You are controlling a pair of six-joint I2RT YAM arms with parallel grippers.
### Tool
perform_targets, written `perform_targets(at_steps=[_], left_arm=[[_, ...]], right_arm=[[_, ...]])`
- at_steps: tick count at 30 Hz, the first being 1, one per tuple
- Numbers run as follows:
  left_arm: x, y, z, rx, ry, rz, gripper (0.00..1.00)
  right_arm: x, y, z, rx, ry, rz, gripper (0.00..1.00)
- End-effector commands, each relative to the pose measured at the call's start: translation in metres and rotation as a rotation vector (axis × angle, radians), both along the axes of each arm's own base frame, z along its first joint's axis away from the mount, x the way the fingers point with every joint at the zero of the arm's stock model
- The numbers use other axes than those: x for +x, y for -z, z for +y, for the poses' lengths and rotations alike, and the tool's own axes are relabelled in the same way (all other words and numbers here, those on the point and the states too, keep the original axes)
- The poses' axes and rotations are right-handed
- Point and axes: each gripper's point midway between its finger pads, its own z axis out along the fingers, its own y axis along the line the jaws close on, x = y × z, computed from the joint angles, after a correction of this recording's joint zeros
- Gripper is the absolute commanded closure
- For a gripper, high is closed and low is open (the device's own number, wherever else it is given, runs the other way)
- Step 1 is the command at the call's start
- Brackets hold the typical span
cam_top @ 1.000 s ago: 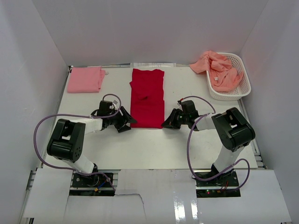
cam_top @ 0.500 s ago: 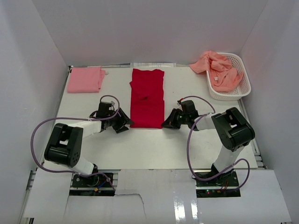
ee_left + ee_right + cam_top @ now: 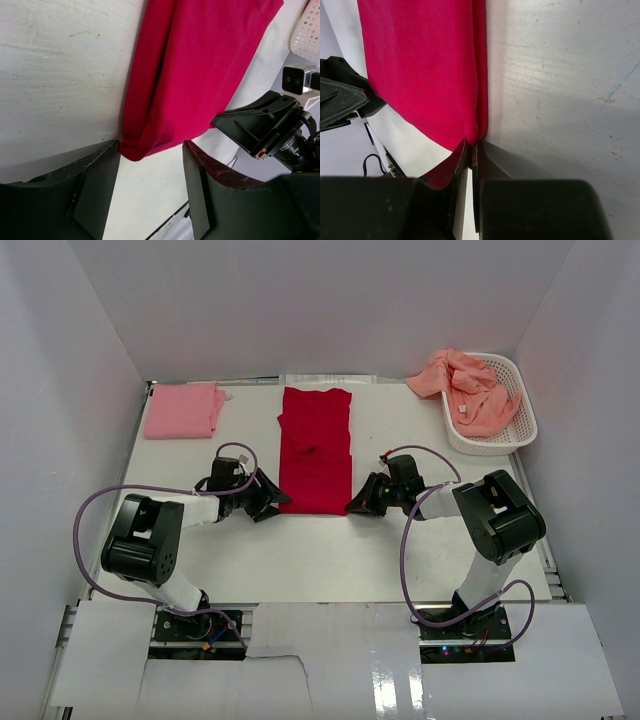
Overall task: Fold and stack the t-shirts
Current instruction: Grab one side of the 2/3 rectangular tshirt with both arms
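Red shirt point(image 3: 315, 450) lay flat in a long strip in the middle of the table point(image 3: 300, 550), seen from the top. A pink shirt point(image 3: 183, 410) sat folded at the far left. Orange shirts point(image 3: 465, 385) hung out of the white basket point(image 3: 525, 410) at the far right. The left claw point(image 3: 272, 498) was at the strip's near left corner, and the right claw point(image 3: 358, 502) was at its near right corner.

From the left wrist, the left claw's fingers point(image 3: 95, 190) were spread wide. The red corner sat between them, not squeezed yet.

From the right wrist, the right claw was pressed together and seemed to be pinching the other near corner.

I think the step was folding the red shirt in half, near end over to far end. Next, the left claw would need to close on its corner. Then both claws should lift together and carry the near edge evenly to the far edge.
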Motion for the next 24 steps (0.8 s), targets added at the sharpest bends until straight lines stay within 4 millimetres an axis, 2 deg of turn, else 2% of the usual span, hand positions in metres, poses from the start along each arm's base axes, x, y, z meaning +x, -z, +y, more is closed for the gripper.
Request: perform_targets(at_steps=[1, 4, 7, 8, 14, 18, 22, 24], left_arm=[[-0.041, 0.064, 0.030, 0.180, -0.030, 0.197, 0.35], [-0.043, 0.065, 0.032, 0.192, -0.031, 0.203, 0.36], [-0.046, 0.066, 0.036, 0.215, -0.035, 0.205, 0.44], [-0.047, 0.065, 0.037, 0.217, -0.034, 0.204, 0.52], [-0.052, 0.057, 0.041, 0.225, -0.040, 0.190, 0.53], [-0.049, 0.054, 0.043, 0.233, -0.045, 0.165, 0.54], [-0.038, 0.054, 0.037, 0.211, -0.020, 0.130, 0.62], [-0.031, 0.054, 0.037, 0.217, -0.020, 0.109, 0.62]], right_arm=[[0.012, -0.012, 0.006, 0.021, -0.011, -0.059, 0.92], [0.013, -0.013, 0.007, 0.023, -0.012, -0.060, 0.92], [0.013, -0.012, 0.007, 0.023, -0.013, -0.057, 0.92], [0.013, -0.012, 0.007, 0.022, -0.013, -0.056, 0.92], [0.013, -0.012, 0.007, 0.023, -0.014, -0.055, 0.92], [0.013, -0.013, 0.008, 0.025, -0.015, -0.058, 0.92], [0.012, -0.013, 0.007, 0.025, -0.019, -0.062, 0.92], [0.011, -0.014, 0.007, 0.026, -0.020, -0.063, 0.92]])
